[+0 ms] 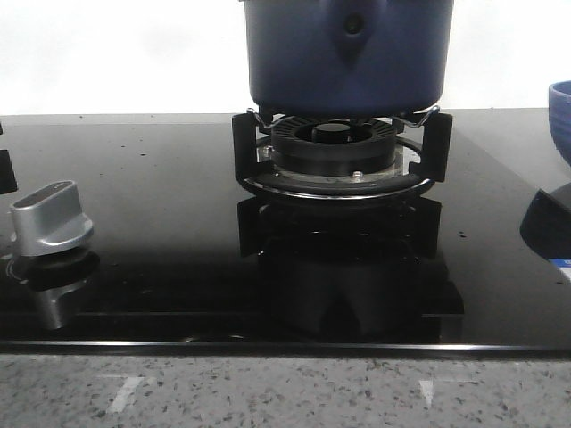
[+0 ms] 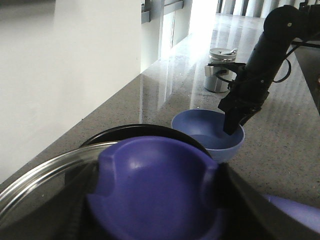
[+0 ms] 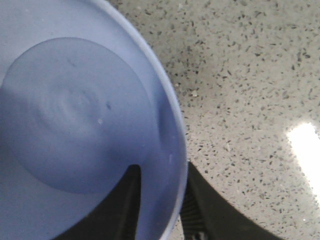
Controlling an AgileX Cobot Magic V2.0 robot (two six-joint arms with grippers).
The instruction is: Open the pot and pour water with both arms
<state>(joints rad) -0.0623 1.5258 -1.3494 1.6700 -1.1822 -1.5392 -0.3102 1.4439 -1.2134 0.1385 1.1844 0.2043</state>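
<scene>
The dark blue pot (image 1: 348, 53) stands on the burner grate (image 1: 339, 147) at the back centre; its top is cut off in the front view. In the left wrist view my left gripper (image 2: 157, 200) is shut on the blue knob (image 2: 155, 185) of the glass lid (image 2: 35, 175), which sits over the pot's dark rim (image 2: 145, 129). Beyond it stands a lighter blue bowl (image 2: 200, 127) holding water (image 3: 75, 115). My right gripper (image 3: 161, 167) is shut on the bowl's rim (image 3: 175, 125), with one finger inside and one outside. The same gripper (image 2: 234, 122) shows at the bowl's edge.
A silver stove knob (image 1: 52, 214) sits at the left on the black glass hob (image 1: 161, 196). The bowl's edge (image 1: 560, 107) shows at the far right. A metal cup (image 2: 220, 70) stands on the speckled counter (image 3: 250, 75) beyond the bowl. A white wall (image 2: 60, 75) runs alongside.
</scene>
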